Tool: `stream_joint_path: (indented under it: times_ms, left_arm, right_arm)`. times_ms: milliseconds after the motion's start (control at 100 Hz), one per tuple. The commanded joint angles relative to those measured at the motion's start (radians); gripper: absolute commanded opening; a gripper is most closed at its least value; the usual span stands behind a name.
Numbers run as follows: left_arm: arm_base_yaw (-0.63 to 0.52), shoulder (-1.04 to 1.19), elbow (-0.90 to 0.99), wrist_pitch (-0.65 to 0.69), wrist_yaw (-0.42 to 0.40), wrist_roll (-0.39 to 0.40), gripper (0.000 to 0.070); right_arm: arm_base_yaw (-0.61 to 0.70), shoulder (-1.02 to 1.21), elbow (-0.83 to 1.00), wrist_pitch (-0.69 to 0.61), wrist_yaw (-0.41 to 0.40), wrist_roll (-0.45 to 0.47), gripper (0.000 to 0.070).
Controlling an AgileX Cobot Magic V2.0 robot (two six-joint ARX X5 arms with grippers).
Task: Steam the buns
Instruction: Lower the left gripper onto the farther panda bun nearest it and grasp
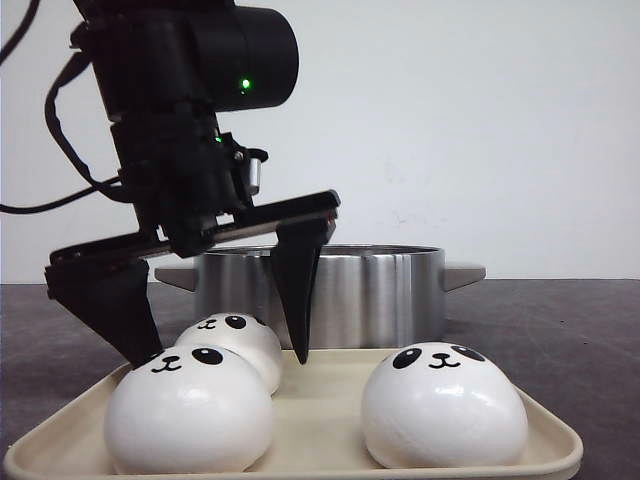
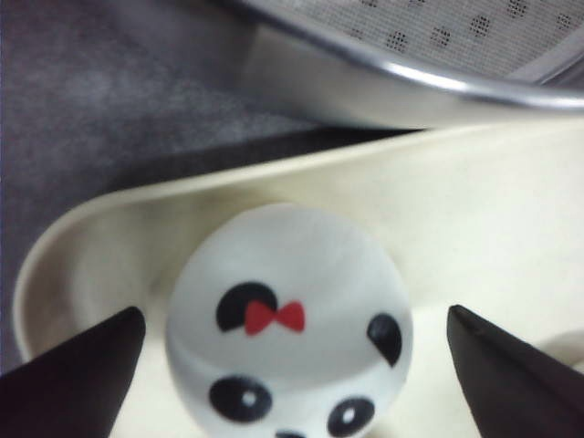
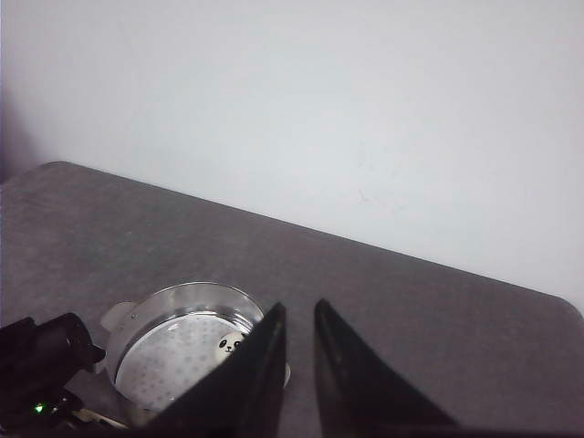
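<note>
Nearest in the front view, a cream tray fills the bottom of the frame, resting on the dark grey worktop. Three white panda-faced buns sit on it: one at lower left, one at lower right, and a third just behind the lower-left one, touching or nearly touching it.

Above that rear bun hangs the left end effector, spread wide, one black finger at the frame's left and the other near the centre, with the bun between them and nothing gripped. The left wrist view shows the same: a bun with a small red bow by one ear, in the lower centre, the two fingertips well apart on either side and clear of it.

Behind the tray, mid-frame, stands the steel pot with side handles.

In the right wrist view, the right end effector has its fingers close together with a narrow gap, empty. Far below, at lower left, the pot shows a perforated insert with a fourth bun on it.
</note>
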Motion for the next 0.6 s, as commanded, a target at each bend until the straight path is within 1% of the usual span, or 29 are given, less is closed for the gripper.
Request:
stream_joint_path:
  times_ms: [0,60,120,290,370,590]
  left_arm:
    - [-0.005,0.034,0.008,0.003,0.001,0.005,0.0665]
    - [-0.005,0.041,0.008,0.001,0.001,0.005,0.0649]
    - [-0.005,0.043,0.008,0.000,0.000,0.005,0.0560]
    - [-0.005,0.043,0.008,-0.007,-0.003,0.005,0.0197]
    - [-0.004,0.043,0.008,-0.016,-0.003,0.001,0.0007]
    - [-0.008,0.023,0.026,-0.086,0.006,0.011,0.0000]
  right_arm:
    - [0.006,0.007,0.022,-0.061,0.003,-0.009,0.0051]
    - [0.006,0.007,0.022,-0.061,0.003,-0.009,0.0051]
    - [0.006,0.007,0.022,-0.061,0.003,-0.009,0.0051]
    - [0.006,0.007,0.022,-0.065,0.003,-0.009,0.0051]
    - [0.006,0.007,0.022,-0.064,0.003,-0.010,0.0051]
    - [0.006,0.007,0.022,-0.064,0.003,-0.011,0.0051]
